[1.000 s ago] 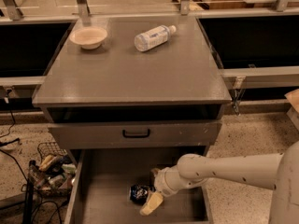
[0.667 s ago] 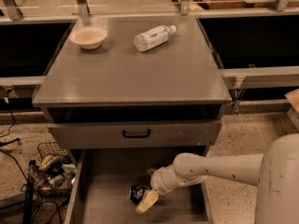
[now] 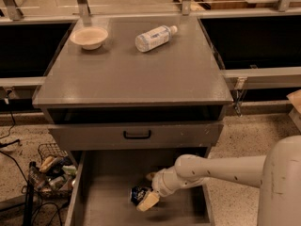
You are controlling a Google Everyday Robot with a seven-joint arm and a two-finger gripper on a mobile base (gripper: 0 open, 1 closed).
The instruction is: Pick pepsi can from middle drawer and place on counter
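No readable text — none anywhere.

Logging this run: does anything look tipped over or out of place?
The bottle lies on its side on the counter, right of the bowl. In the drawer, the can looks tilted rather than upright, with the end effector right at it. No spill shows.

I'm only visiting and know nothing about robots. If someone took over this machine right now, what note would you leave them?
The pincer is down in the middle drawer, right at the pepsi can; grip unconfirmed.
The pepsi can is on the drawer floor, not lifted.
The counter holds a bowl and a bottle, no can.
Done: reach into the drawer.
Left: grasp, lift, set the can on the counter.
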